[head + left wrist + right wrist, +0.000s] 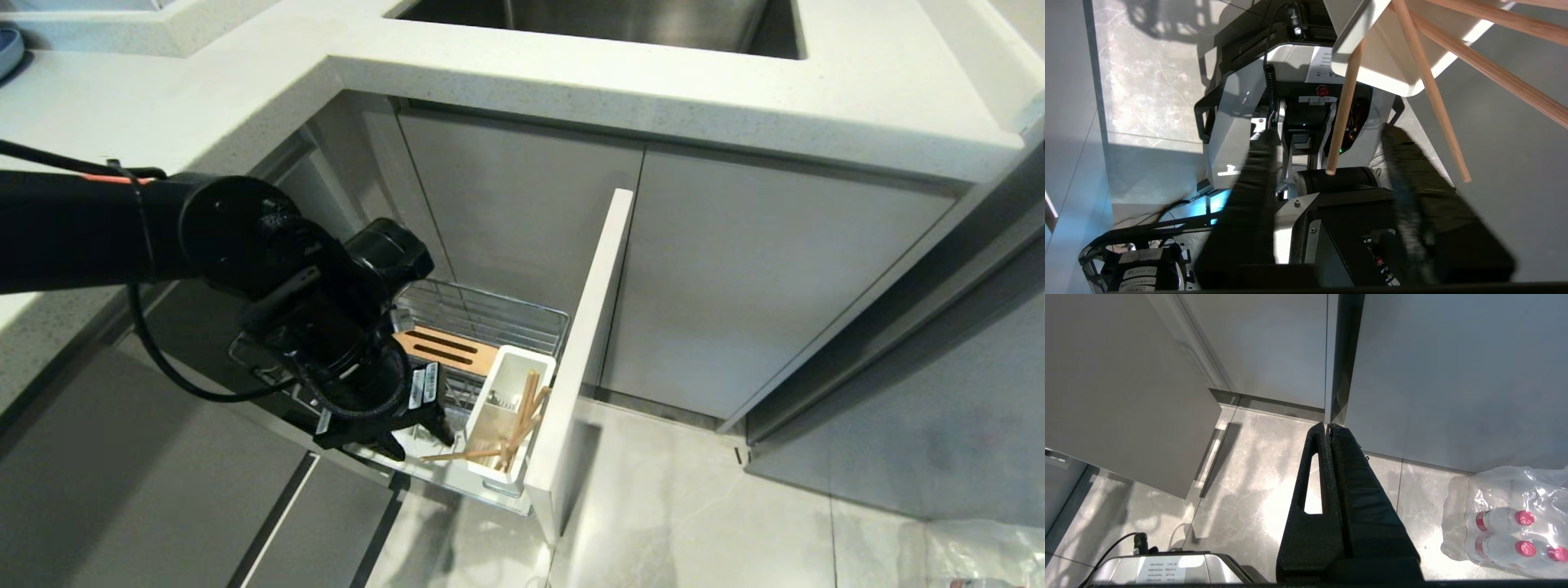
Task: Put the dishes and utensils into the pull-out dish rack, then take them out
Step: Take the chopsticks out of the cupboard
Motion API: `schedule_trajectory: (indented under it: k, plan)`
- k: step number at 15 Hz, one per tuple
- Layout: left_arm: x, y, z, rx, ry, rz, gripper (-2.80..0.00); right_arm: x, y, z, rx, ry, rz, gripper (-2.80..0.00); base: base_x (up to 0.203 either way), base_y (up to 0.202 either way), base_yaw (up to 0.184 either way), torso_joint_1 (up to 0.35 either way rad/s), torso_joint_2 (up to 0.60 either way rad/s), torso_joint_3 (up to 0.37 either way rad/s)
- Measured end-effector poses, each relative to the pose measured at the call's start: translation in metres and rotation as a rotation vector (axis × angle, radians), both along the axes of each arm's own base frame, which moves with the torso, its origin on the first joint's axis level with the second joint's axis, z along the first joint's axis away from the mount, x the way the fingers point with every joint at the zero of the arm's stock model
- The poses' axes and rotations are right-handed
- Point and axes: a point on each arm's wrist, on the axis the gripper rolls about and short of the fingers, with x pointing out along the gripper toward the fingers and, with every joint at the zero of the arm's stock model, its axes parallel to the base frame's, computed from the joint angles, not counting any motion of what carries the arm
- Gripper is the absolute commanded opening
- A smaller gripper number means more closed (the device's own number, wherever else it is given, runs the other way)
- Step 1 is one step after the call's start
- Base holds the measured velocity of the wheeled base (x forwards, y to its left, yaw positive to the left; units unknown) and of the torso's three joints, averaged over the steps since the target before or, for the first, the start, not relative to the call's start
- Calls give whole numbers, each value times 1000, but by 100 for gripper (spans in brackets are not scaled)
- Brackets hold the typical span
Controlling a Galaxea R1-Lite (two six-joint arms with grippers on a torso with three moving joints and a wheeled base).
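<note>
The pull-out dish rack (490,314) stands drawn out, a chrome wire basket on a pale cabinet front (584,351), with a slotted bamboo strip (445,347). Of the utensils, wooden chopsticks (522,408) lean in the rack's white cup (510,371); one (457,455) sticks out sideways over the cup's edge. My left gripper (412,441) hangs low at the rack's near end beside the cup. In the left wrist view this gripper (1329,132) is open, and one chopstick (1343,110) hangs in the gap, touching neither finger. My right gripper (1328,425) is shut, parked over the floor. No dishes are in view in the rack.
A white countertop (571,77) with a steel sink (604,20) runs above the cabinets. A blue plate's edge (6,45) shows at the far left. A shrink-wrapped pack of water bottles (1511,522) lies on the floor to the right. My own base (1237,122) is below the rack.
</note>
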Motion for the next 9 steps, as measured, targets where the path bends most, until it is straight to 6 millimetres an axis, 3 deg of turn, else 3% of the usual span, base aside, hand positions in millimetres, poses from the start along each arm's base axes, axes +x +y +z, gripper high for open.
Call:
schedule_trajectory:
  k: [9]
  plan:
    - [22,-6,-30,-55,132,-7,0,0,0,0,0,0,0,-280,0,0,0,0,0,0]
